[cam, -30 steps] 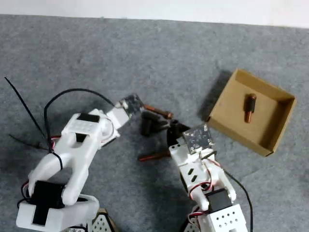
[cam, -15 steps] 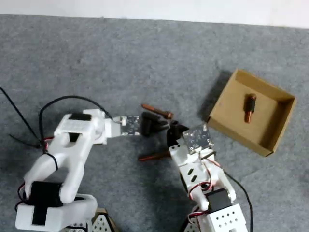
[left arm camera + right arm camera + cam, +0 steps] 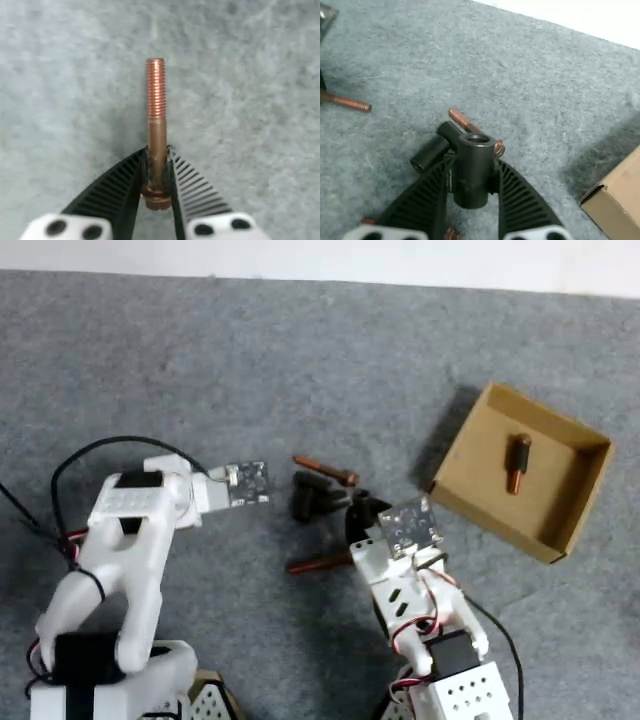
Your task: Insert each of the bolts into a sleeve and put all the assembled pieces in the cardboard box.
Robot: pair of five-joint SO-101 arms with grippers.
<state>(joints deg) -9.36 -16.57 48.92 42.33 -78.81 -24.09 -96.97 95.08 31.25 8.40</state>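
high view: the cardboard box (image 3: 590,455) is seen on the grey mat (image 3: 300,360), off to the right arm's side, and one assembled piece (image 3: 517,462) is lying inside it. between the two arms a far loose bolt (image 3: 325,470), two loose sleeves (image 3: 305,502) and a near loose bolt (image 3: 318,563) are spread close together. the right gripper (image 3: 360,510) is placed just beside the loose sleeves. the left arm (image 3: 130,530) is set on the other side of the cluster, a little apart from it

left wrist view: the left gripper (image 3: 156,156) is clamped on the held bolt (image 3: 156,115), its jaws parted only by the width of the shank. the bolt is gripped low on the plain shank, just above the head, so the threaded end is left free and pointed away from the jaws. the bolt is judged to be light, stiff metal. its smooth shank could slip or tilt if the clamp were eased, so a hold near the head is judged right for insertion

right wrist view: the right gripper is closed around the held sleeve (image 3: 471,165), which is taken at mid-body with its open bore left unobstructed. the sleeve is judged rigid, light and round, so it could be twisted in the jaws by a sideways push. the loose sleeves and the far loose bolt are seen just beyond it, and a corner of the cardboard box is seen to one side. the mating of held bolt and held sleeve is judged not yet done
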